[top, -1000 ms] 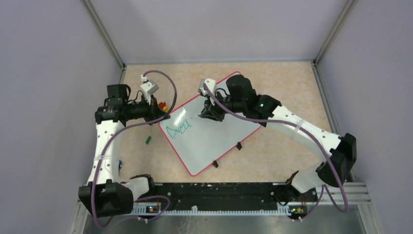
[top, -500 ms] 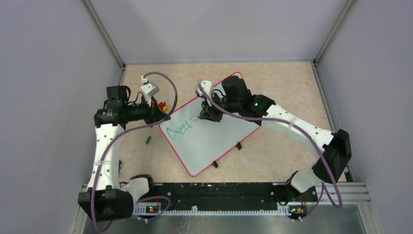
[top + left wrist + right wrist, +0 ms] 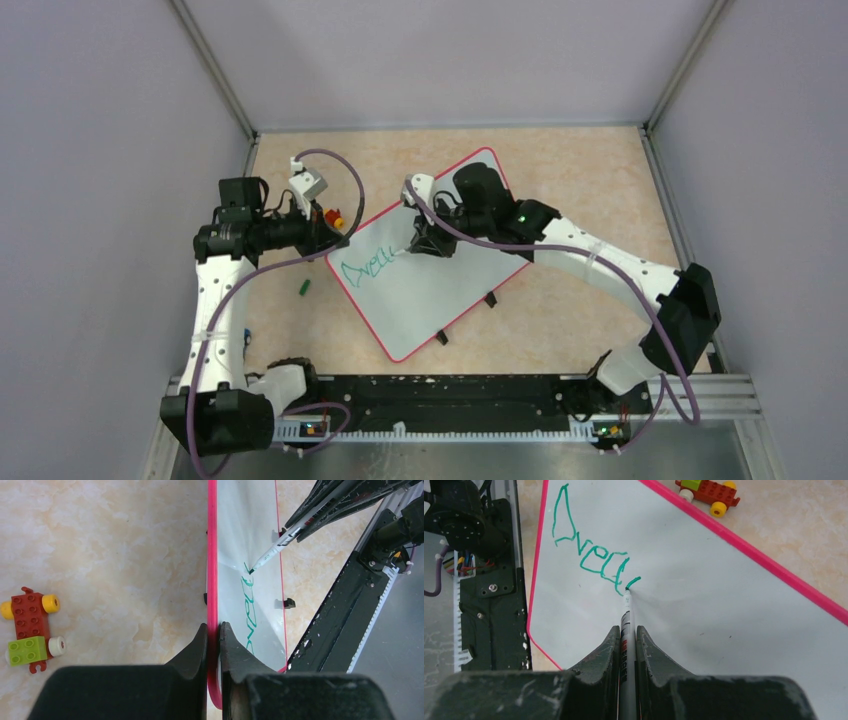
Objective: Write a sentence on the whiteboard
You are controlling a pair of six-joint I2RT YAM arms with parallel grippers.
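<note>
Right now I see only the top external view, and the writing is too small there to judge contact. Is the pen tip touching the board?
Observer: Yes. In the right wrist view the marker tip rests on the whiteboard, at the end of a green stroke.
Operator: Is the grip on it firm?
Observer: The right gripper is shut on the marker, with a finger on either side.
Operator: How much is written?
Observer: The sentence is just a few letters of its first word.
Operator: And the other arm?
Observer: The left wrist view shows the left gripper shut on the whiteboard's edge.
</note>
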